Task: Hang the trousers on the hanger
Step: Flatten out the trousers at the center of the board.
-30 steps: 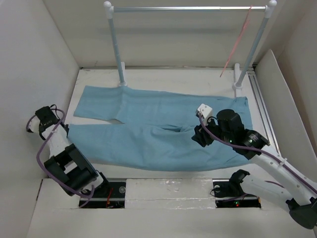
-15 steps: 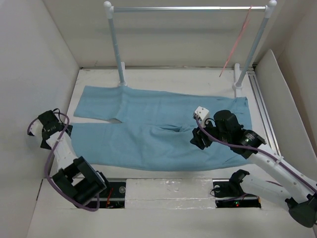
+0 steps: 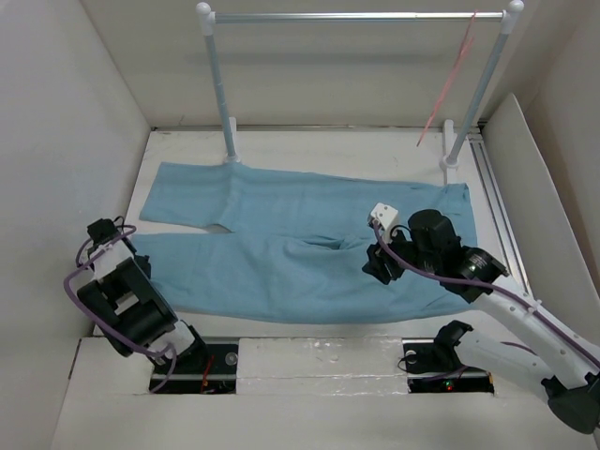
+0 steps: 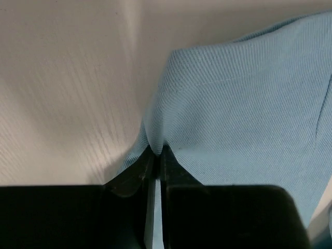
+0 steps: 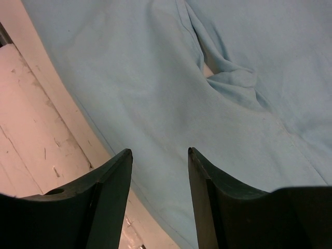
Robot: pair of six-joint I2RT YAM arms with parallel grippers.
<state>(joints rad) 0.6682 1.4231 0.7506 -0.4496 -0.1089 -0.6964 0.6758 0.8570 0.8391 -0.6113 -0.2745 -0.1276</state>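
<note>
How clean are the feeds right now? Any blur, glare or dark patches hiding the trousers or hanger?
Top view: even light, no glare, trousers sharp, hanger thin and faint. Left wrist: weave crisp, left tool a black silhouette pinching the cloth, shadow under the fold. Right wrist: right tool dark, soft-edged; trousers slightly blurred.

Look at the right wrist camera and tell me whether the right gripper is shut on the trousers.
No: the right gripper has its jaws standing well apart, and the trousers lie unpinched beyond them.
</note>
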